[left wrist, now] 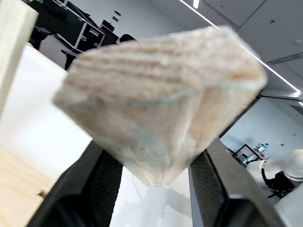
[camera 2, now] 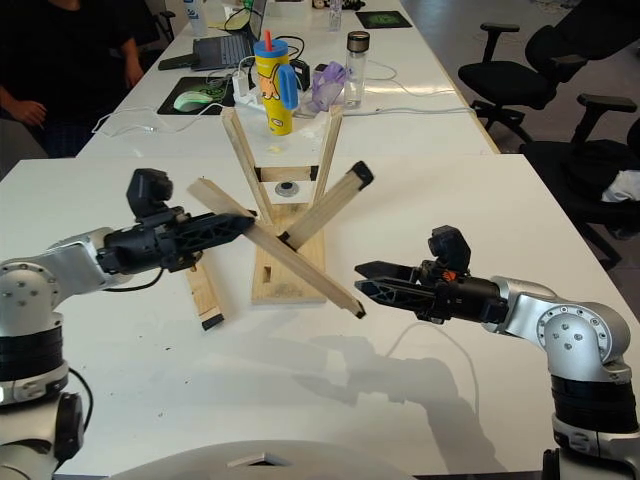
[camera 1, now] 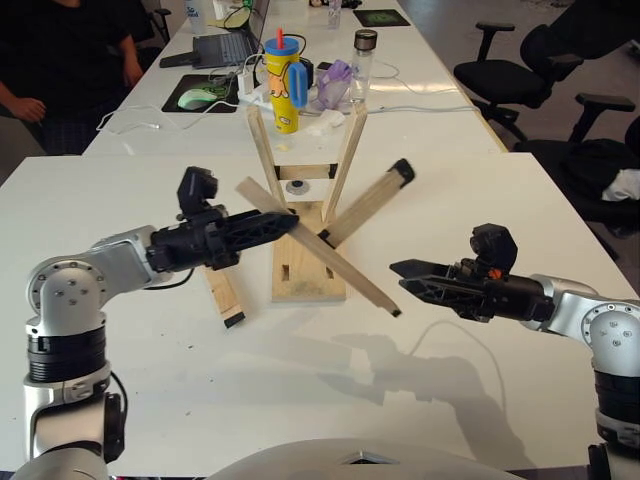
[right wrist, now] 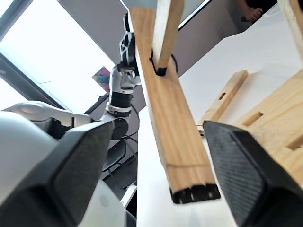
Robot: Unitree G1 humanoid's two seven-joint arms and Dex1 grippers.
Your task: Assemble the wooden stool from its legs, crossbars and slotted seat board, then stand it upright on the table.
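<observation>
The slotted seat board (camera 1: 300, 287) lies flat on the white table. Two legs (camera 1: 262, 150) rise from its far end, joined by a crossbar (camera 1: 305, 172). A black-tipped crossbar (camera 1: 375, 197) leans up to the right. My left gripper (camera 1: 285, 222) is shut on the upper part of a long leg (camera 1: 340, 265) that slants down to the right over the board; its end grain (left wrist: 161, 109) sits between my fingers (left wrist: 94, 184). My right gripper (camera 1: 398, 277) is open just right of that leg's lower end (right wrist: 194, 191). Another leg (camera 1: 222, 293) lies on the table left of the board.
Behind the stool parts stand a yellow cup (camera 1: 284, 85), a clear bottle (camera 1: 362, 65), a laptop (camera 1: 225, 45) and a mouse (camera 1: 200, 97) with cables. Office chairs (camera 1: 520, 70) are off the right side. The near table surface is bare.
</observation>
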